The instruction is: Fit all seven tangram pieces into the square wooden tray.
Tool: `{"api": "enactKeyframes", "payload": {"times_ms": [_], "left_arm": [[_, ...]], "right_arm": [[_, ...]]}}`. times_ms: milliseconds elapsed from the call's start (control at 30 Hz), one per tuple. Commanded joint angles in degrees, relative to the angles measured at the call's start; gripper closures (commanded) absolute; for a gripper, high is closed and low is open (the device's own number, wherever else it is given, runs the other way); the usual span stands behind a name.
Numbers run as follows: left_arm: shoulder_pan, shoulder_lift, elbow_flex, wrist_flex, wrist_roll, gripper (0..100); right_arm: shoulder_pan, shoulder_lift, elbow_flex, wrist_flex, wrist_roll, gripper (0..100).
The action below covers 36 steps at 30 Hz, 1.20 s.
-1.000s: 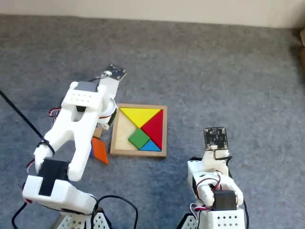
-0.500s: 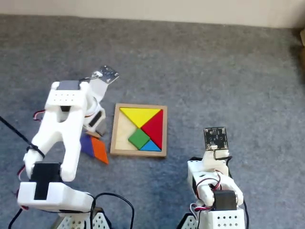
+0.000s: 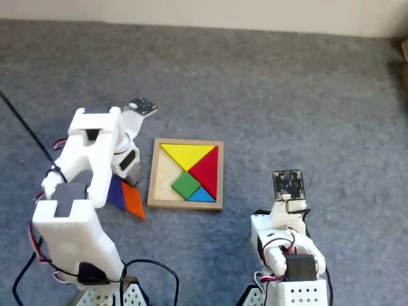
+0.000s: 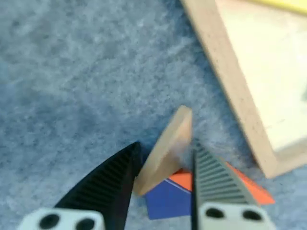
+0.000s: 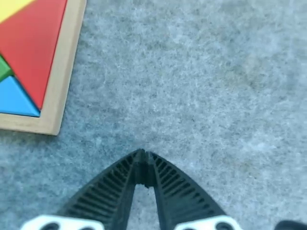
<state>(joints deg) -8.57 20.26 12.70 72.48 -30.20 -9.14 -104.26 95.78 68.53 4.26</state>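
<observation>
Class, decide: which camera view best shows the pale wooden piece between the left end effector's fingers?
The left wrist view: the pale wooden piece stands tilted on edge in the left end effector. In the high view, the left arm sits over that spot; the right wrist view faces the tray corner.

1 tray (image 3: 185, 205). 7 pieces: 4 inside it (yellow (image 3: 187, 155), red (image 3: 207, 171), green (image 3: 186, 185), blue (image 3: 202, 195)), 3 outside (orange (image 3: 133, 200), purple (image 3: 116, 193), tan (image 4: 165, 148)).

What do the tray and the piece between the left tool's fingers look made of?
Tray: apparently pale, unpainted wood with a matte finish and a raised rim of the same tone. Tan piece in the left tool: likely the same bare wood, with a flat, dull, uncoloured face and a thin slab edge.
</observation>
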Motion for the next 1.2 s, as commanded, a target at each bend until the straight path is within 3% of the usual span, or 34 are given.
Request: {"api": "enactKeyframes", "payload": {"times_ms": [0,333,567,900,1167], "left_arm": [[2.2,0.6,-3.2,0.7,2.6,89],[6.6,-1.5,-3.4,2.1,8.2,100],[9.5,-14.0,-2.9,4.8,18.6,99],[15.7,-21.1,-2.9,7.1,38.4,99],[17.2,-21.1,3.0,-1.1,63.9,99]], "right_arm": [[0.8,-0.3,6.3,0.1,-0.3,99.3],[0.8,-0.3,6.3,0.1,-0.3,99.3],[0.8,-0.3,6.3,0.1,-0.3,99.3],[0.8,-0.3,6.3,0.1,-0.3,99.3],[0.8,-0.3,6.3,0.1,-0.3,99.3]]}}
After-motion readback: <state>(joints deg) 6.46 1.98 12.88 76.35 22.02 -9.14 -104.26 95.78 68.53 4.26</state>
